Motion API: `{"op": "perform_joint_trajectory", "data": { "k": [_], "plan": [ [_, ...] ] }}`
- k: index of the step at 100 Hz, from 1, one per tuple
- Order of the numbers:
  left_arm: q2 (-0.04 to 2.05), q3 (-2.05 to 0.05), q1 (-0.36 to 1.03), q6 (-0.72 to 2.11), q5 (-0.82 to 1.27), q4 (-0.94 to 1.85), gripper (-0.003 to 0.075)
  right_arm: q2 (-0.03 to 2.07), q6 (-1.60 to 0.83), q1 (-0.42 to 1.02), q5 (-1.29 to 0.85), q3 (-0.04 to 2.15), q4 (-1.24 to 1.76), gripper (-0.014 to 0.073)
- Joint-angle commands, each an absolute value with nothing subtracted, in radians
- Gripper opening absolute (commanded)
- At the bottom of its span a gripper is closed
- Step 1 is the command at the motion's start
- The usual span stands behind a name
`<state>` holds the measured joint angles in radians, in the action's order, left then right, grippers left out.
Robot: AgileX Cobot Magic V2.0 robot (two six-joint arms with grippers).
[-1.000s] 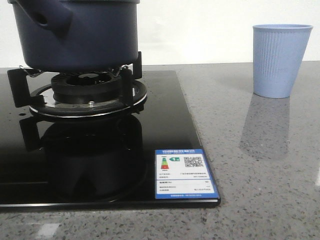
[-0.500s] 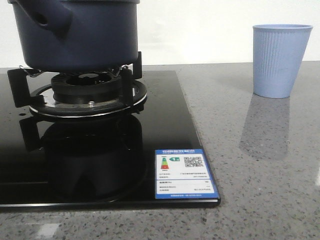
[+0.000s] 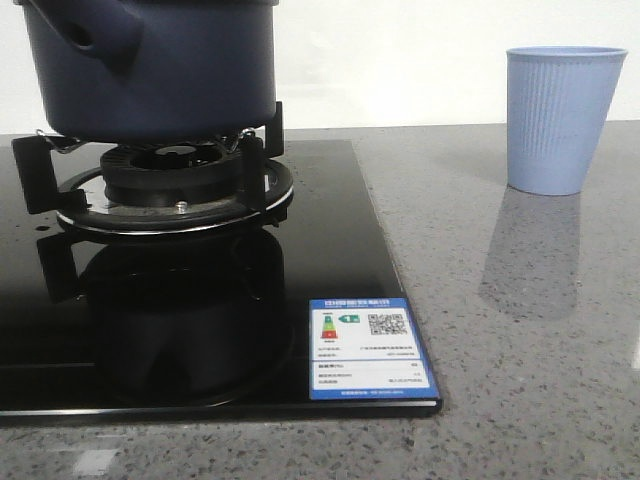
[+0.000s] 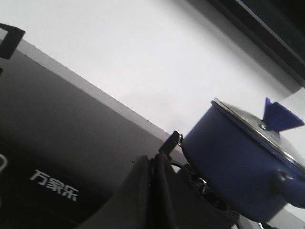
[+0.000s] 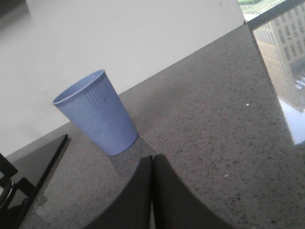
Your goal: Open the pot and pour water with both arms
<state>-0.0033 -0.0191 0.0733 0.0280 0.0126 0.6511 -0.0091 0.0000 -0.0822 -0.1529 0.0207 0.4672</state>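
Change since a second ago: nothing on the surface (image 3: 520,300) has moved; the front view sits marginally higher, no more. Item: navy pot (image 3: 150,65), lid (image 4: 248,121) on with blue knob (image 4: 281,117), seated on the burner grate (image 3: 150,185) of the black glass hob (image 3: 330,250), ribbed blue cup (image 3: 560,120) well apart to its right. My left claw (image 4: 152,191) and right claw (image 5: 152,191) are both clenched, empty; the pot likely handles rigid, heavy if filled, so grip knob first, then the stubby side handle (image 4: 290,183).
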Motion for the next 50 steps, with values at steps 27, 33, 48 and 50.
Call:
{"op": "perform_joint_trajectory", "data": {
  "k": [27, 33, 48, 50],
  "plan": [
    [0.223, -0.395, 0.073, 0.102, 0.224, 0.462, -0.0019, 0.237, -0.253, -0.086, -0.368, 0.363, 0.444, -0.0063],
    [0.289, -0.461, 0.073, 0.173, 0.283, 0.462, -0.0019, 0.302, -0.294, -0.064, -0.398, 0.399, 0.444, -0.0063],
    [0.401, -0.582, 0.113, 0.285, 0.33, 0.464, -0.0019, 0.441, -0.346, 0.006, -0.41, 0.46, 0.431, -0.0063],
    [0.411, -0.59, 0.129, 0.285, 0.325, 0.467, -0.0019, 0.45, -0.354, 0.014, -0.41, 0.466, 0.432, -0.0063]
  ]
}}
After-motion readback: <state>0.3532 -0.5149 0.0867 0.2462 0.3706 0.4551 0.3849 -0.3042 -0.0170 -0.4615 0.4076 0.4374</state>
